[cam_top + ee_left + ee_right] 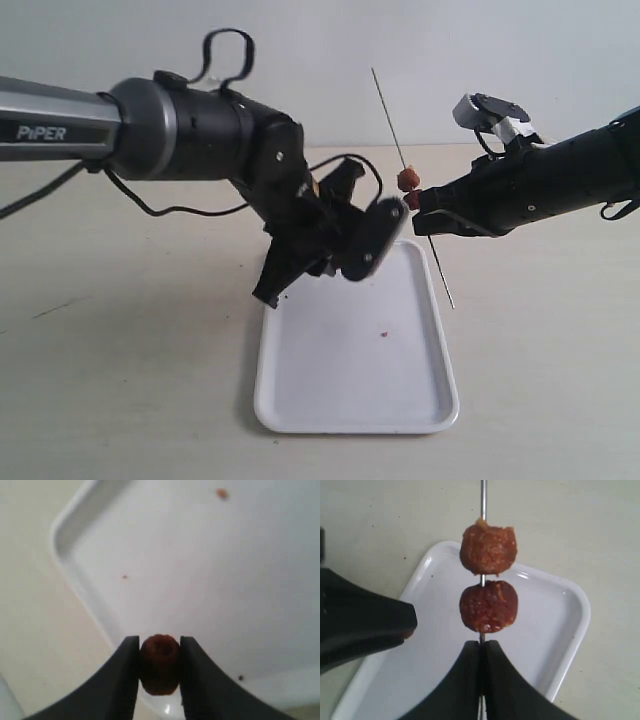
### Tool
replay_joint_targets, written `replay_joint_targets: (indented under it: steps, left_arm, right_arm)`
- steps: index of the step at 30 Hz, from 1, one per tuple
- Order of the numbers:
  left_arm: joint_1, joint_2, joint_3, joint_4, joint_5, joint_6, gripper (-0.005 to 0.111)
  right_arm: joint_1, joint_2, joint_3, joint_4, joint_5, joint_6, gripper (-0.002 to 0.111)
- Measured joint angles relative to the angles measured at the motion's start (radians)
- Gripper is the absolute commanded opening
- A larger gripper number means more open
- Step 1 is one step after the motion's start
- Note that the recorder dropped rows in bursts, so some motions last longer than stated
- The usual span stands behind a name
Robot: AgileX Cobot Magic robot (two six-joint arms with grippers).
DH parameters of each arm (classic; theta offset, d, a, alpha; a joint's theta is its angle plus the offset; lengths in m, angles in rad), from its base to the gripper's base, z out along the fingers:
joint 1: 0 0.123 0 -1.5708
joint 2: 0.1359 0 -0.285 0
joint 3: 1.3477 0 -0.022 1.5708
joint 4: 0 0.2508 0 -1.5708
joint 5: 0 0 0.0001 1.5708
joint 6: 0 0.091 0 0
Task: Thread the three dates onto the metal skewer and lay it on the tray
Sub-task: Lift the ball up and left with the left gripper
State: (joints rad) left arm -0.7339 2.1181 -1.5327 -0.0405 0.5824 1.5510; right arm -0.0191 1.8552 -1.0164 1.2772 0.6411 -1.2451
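Left arm (200, 125) bends down over the tray's (300, 400) far end; only its wrist view shows the left pincer (160, 655) clamped on a date (159, 669). Right arm (545, 180) reaches in level, right pincer (481, 652) pinched on the tilted skewer (390, 110), two dates (488, 549) (488, 606) threaded just above. Open tray floor lies below, on the counter (120, 380).

In the exterior view the left arm (200, 125) hides the far rim of the tray (340, 385) and the date (159, 662) pinched in the left claw (160, 645). The right claw (412, 205), clamped on the metal skewer (387, 110), covers its middle. The left wrist view is blurred.
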Motion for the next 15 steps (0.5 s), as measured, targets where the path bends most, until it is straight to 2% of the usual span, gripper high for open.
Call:
replay_joint_targets:
  steps: [3, 8, 15]
  left_arm:
    - [0.061, -0.027, 0.0, -0.208, -0.056, -0.006, 0.028]
    - [0.166, -0.057, 0.0, -0.64, -0.134, -0.041, 0.028]
    - [0.266, -0.079, 0.0, -1.24, -0.147, -0.097, 0.028]
  right_arm:
    - [0.0, 0.0, 0.0, 0.002, 0.0, 0.0, 0.0]
    - [0.0, 0.0, 0.0, 0.002, 0.0, 0.0, 0.0]
    - [0.0, 0.0, 0.0, 0.004, 0.014, 0.0, 0.0]
